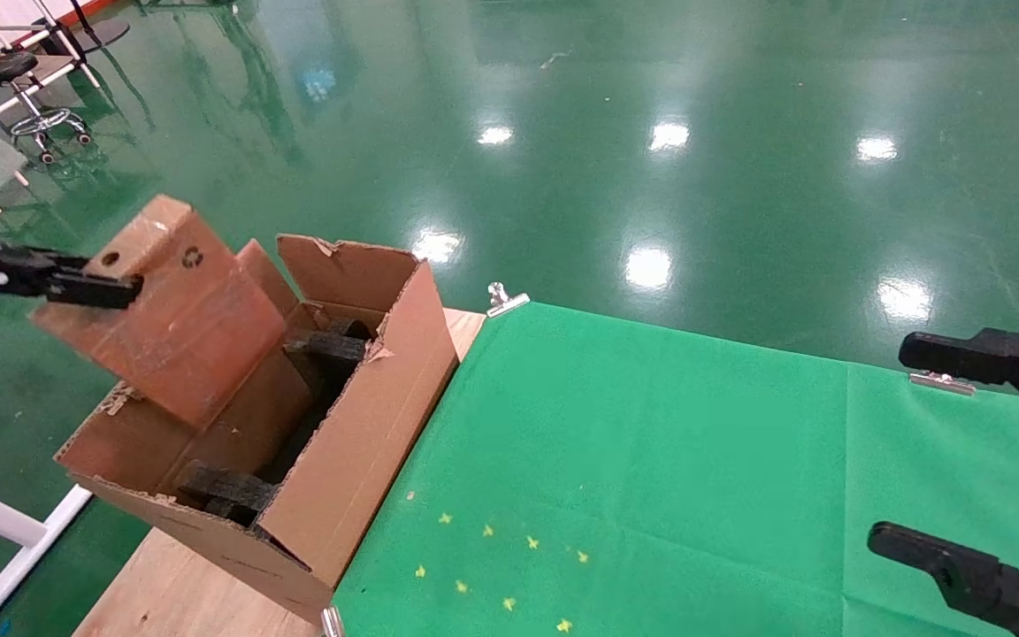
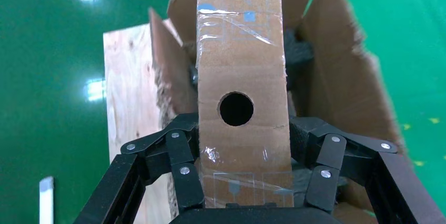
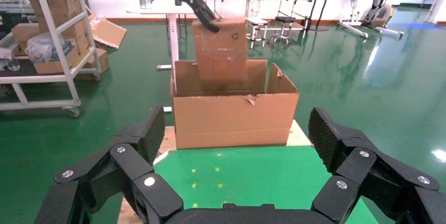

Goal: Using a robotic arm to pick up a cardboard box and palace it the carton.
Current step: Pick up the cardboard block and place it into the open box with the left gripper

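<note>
Pinching the cardboard box by its upper end in my left gripper, I hold it tilted, long axis slanting down into the open carton at the desk's left edge, while my right gripper idles spread near the right edge.

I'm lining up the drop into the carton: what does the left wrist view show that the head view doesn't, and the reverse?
Left wrist only: clear tape across the small brown cardboard box and the left end effector with fingers on both its sides. Head only: the box's recycling mark, dark grey foam blocks inside the large torn-flapped corrugated carton, and the open right end effector over the green cloth. Both: box held above the carton.
</note>
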Robot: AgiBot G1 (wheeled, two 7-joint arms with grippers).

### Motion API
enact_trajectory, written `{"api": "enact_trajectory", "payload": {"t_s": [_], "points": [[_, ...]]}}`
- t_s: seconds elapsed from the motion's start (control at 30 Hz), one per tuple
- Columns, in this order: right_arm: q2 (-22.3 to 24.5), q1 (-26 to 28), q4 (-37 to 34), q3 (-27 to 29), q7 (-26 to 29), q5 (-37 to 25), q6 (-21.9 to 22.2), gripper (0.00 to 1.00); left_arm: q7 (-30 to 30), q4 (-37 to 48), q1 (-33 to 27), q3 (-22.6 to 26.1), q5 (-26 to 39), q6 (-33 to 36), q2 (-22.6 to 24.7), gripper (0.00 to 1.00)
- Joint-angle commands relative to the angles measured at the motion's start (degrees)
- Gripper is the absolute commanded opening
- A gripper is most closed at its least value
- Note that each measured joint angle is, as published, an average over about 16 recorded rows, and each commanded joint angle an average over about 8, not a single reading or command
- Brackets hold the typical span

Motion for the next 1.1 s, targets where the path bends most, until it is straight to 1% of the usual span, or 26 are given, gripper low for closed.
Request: {"api": "enact_trajectory", "payload": {"t_s": [0.03, 0.23, 0.6, 1.1], "points": [[0.0, 0.0, 0.0, 0.0, 0.0, 0.0, 0.0, 1.0, 1.7, 2.78, 1.09, 0.01, -0.15, -1.71, 0.22, 0.0], [0.0, 0.0, 0.0, 0.0, 0.0, 0.0, 0.0, 1.0, 5.12, 8.4, 3.31, -0.17, -0.59, -6.01, 1.47, 0.0], [0.0, 0.0, 0.0, 0.0, 0.0, 0.0, 0.0, 1.0, 8.31, 16.75, 6.93, -1.29, -2.4, -12.12, 3.29, 0.0], [0.0, 0.0, 0.0, 0.0, 0.0, 0.0, 0.0, 1.0, 10.51, 22.8, 13.13, -3.46, -5.7, -18.32, 5.86, 0.0]]}}
